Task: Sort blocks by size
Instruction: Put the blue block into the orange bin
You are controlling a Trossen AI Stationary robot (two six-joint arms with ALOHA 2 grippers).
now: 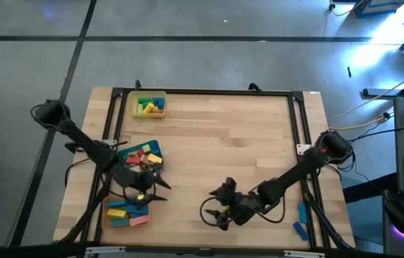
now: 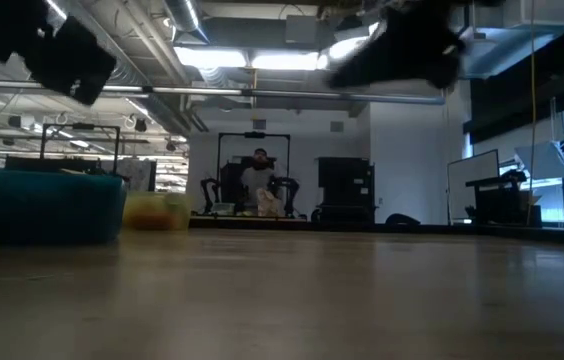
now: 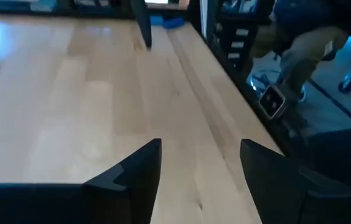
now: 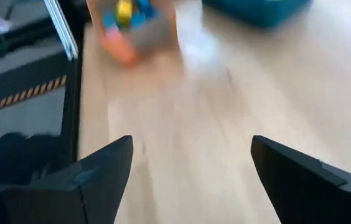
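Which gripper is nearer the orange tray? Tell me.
Left. The left gripper hovers at the orange tray's edge; the right gripper sits farther off, mid-table.

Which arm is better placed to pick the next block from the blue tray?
Left. The left gripper hangs open between the blue tray and the orange tray, right by the blocks. The right gripper, also open, is over bare table mid-front, farther away.

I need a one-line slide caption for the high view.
Both open grippers, left and right, hover empty near three trays of blocks.
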